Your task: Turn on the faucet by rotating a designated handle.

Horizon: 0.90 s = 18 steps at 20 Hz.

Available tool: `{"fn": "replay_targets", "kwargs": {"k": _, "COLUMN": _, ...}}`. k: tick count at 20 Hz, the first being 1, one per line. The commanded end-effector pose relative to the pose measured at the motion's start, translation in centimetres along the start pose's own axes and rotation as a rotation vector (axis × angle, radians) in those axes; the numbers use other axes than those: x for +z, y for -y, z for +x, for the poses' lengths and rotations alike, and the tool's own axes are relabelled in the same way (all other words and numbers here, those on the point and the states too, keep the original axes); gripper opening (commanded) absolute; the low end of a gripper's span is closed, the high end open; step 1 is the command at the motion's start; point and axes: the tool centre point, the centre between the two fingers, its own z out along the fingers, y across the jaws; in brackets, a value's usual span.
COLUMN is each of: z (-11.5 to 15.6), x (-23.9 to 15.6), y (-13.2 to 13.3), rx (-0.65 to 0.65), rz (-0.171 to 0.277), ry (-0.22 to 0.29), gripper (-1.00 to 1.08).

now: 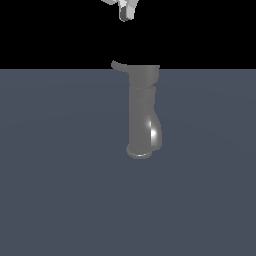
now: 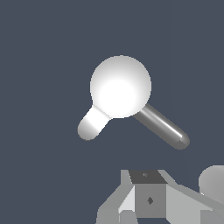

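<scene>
We see the gripper (image 1: 127,12) only in part: the exterior view cuts it off at the top edge, and the wrist view shows just grey blocks of it, so we cannot tell whether it is released or clenched. It hangs well above the faucet (image 1: 143,112), which stands upright on the grey floor (image 1: 55,180). The handle (image 1: 120,66) projects from its cap toward the exterior view's left, untouched.
</scene>
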Motion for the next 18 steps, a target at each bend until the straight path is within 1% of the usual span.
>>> {"fn": "replay_targets", "kwargs": {"k": 1, "z": 0.6, "x": 0.8, "y": 1.0, "rx": 0.067, "rz": -0.002, "ry": -0.006, "gripper": -1.00}}
{"fn": "replay_targets", "kwargs": {"k": 9, "z": 2.6, "x": 3.5, "y": 4.0, "rx": 0.274, "rz": -0.009, "ry": -0.034, "gripper": -1.00}}
{"fn": "replay_targets", "kwargs": {"k": 18, "z": 4.4, "x": 6.7, "y": 7.1, "rx": 0.493, "rz": -0.011, "ry": -0.083, "gripper": -1.00}}
